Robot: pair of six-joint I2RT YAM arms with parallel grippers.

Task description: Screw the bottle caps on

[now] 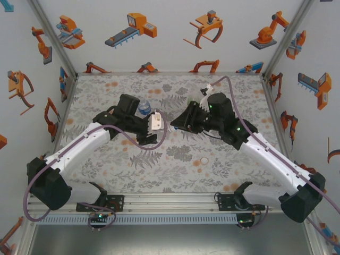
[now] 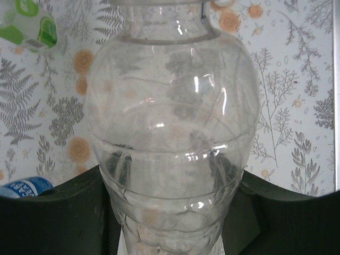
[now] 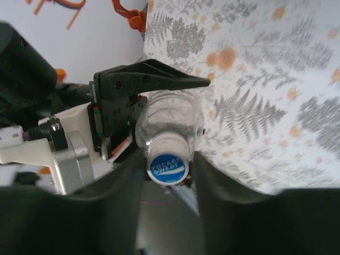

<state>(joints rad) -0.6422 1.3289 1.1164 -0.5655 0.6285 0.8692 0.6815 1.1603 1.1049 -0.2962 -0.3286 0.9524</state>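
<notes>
**Clear bottle** – transparent plastic with a ribbed lower body. It is clamped between the two dark fingers of the left hand. In the left wrist view it takes up the middle of the frame, neck towards the top edge. In the top view it sits at mid-frame, in the gap between the two arms.

**Cap** – small and round, with a white rim and a blue printed top. It sits on the neck of the clear bottle, lower centre of the right wrist view, top facing the camera.

**Left hand** – about half open around the body of the clear bottle and holding it.

**Right hand** – fingers set narrowly, one close on each side of the cap. I cannot tell whether they press on it or stand just clear.

**Blue-label bottle** – lower left corner of the left wrist view, partly cut off by the finger. In the top view it is just above the left hand.

**Green bottle** – upper left corner of the left wrist view, tilted and well apart from the clear bottle.

**Surface** – pale, printed with grey ferns and orange flower spots.
</notes>
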